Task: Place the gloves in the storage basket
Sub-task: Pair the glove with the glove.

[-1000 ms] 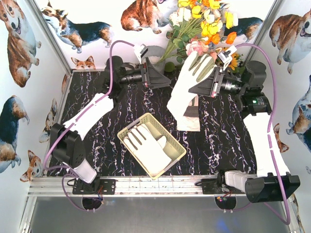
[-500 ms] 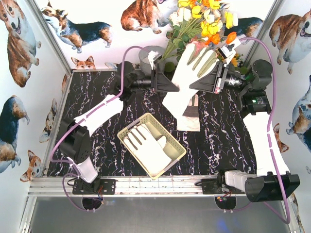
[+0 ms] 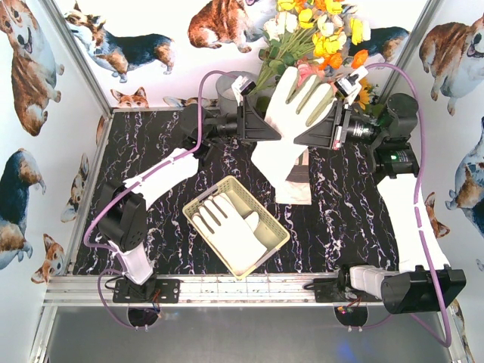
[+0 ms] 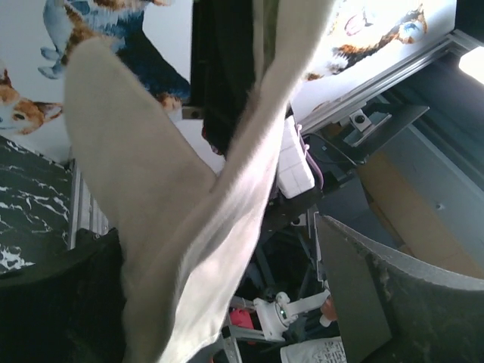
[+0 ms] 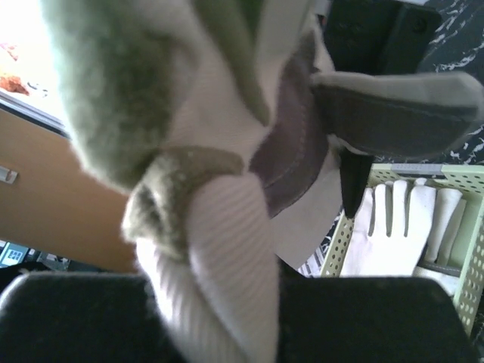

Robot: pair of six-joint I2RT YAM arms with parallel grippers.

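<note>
My right gripper (image 3: 308, 134) is raised over the back of the table, shut on a cream glove (image 3: 286, 128) whose fingers point up and whose cuff hangs down. In the right wrist view the ribbed cuff and grey strips (image 5: 291, 147) bunch between the fingers. My left gripper (image 3: 266, 130) stands open at the glove's left edge. In the left wrist view the fabric (image 4: 189, 219) hangs between its wide jaws. The storage basket (image 3: 269, 219) sits mid-table with a glove (image 3: 227, 227) flat inside, also visible as basket (image 5: 473, 249) and glove (image 5: 397, 227). Another glove (image 3: 296, 187) lies under the raised one.
A bouquet of artificial flowers (image 3: 318, 34) and a grey bucket (image 3: 227, 82) stand at the back edge behind the grippers. Corgi-print walls close in the left, right and back. An aluminium rail (image 3: 227, 287) runs along the near edge.
My left arm has swung right until its open gripper reaches the raised glove. My right gripper has lifted the glove a little higher and kept its hold.
</note>
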